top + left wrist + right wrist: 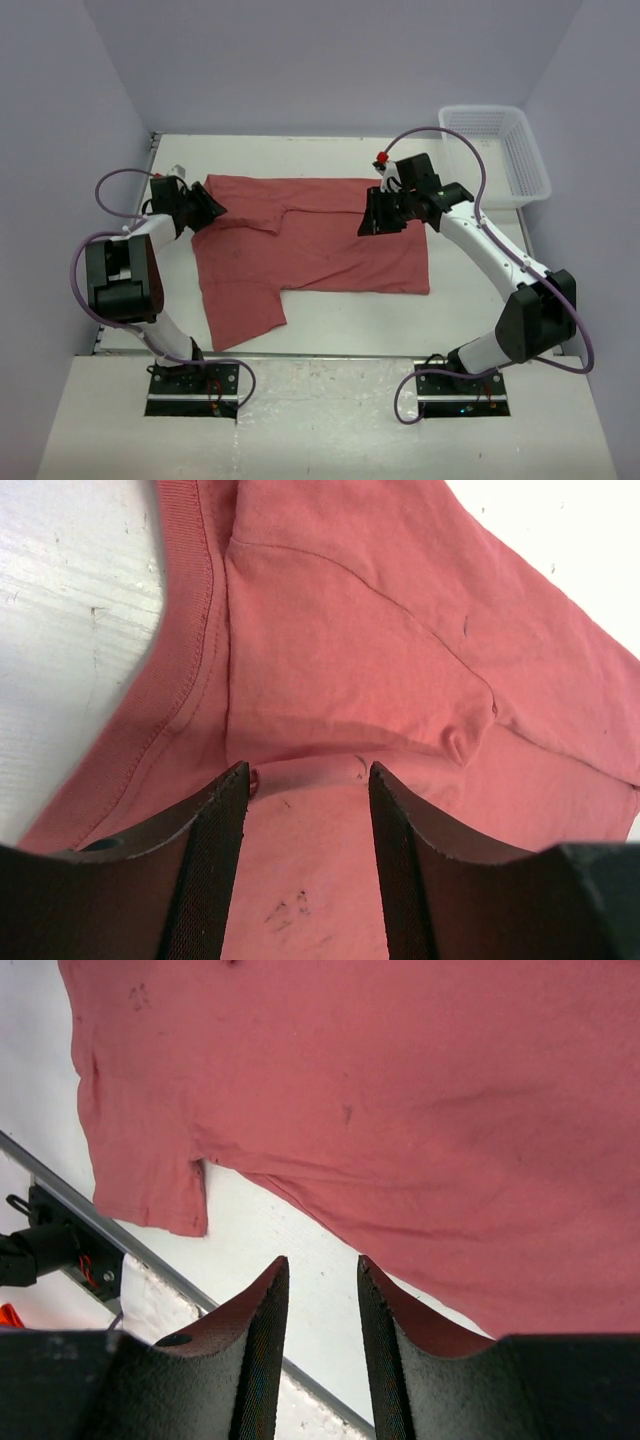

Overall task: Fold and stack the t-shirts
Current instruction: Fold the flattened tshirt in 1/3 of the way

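Top external: plain brick-red t-shirt point(320, 250).

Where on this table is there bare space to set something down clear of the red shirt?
Bare table runs between the t-shirt and the near edge, right of its sleeve. A thinner strip lies beyond the shirt by the back wall. Crowded: under the left arm, the right arm, and the basket corner.
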